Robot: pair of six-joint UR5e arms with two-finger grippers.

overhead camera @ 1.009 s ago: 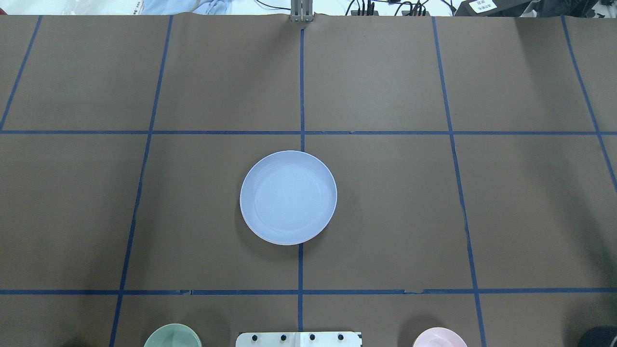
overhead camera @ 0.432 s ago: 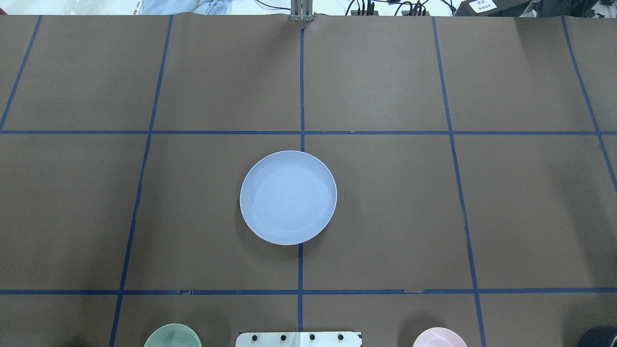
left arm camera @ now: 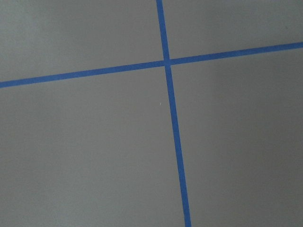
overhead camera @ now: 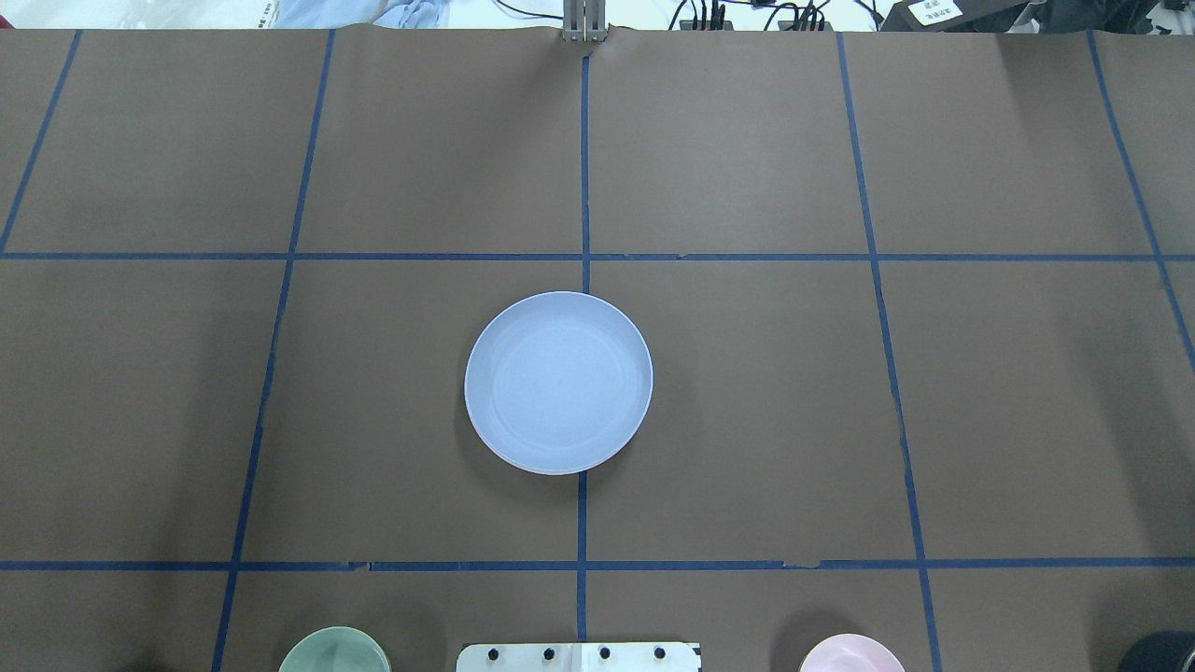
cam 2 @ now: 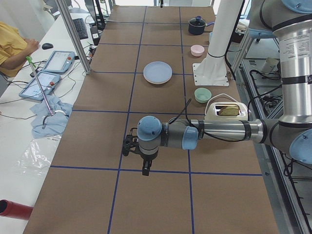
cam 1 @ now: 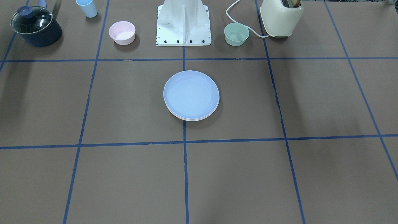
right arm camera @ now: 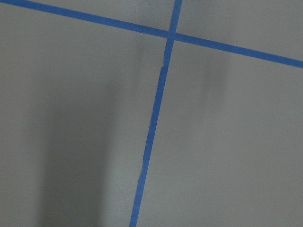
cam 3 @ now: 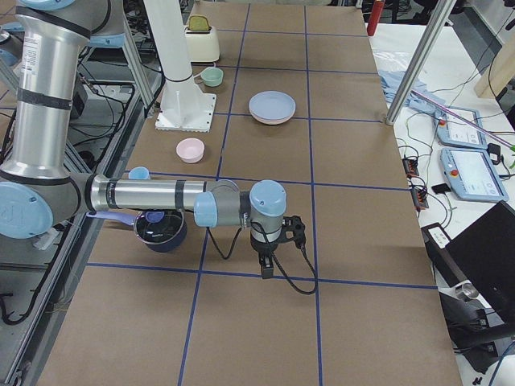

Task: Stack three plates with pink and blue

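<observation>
Three plates (cam 1: 191, 93) sit as one stack mid-surface (cam 1: 124, 102), on the centre tape line (cam 1: 184, 130). Blue is on top, with two paler rims showing underneath. The overhead view shows no change over the last second: stack static, no arm near it. Reads as task done. Left gripper (cam 2: 144, 165) and right gripper (cam 3: 266, 261) hang over bare surface, well apart from the plates. Can't tell how wide either one is.
</observation>
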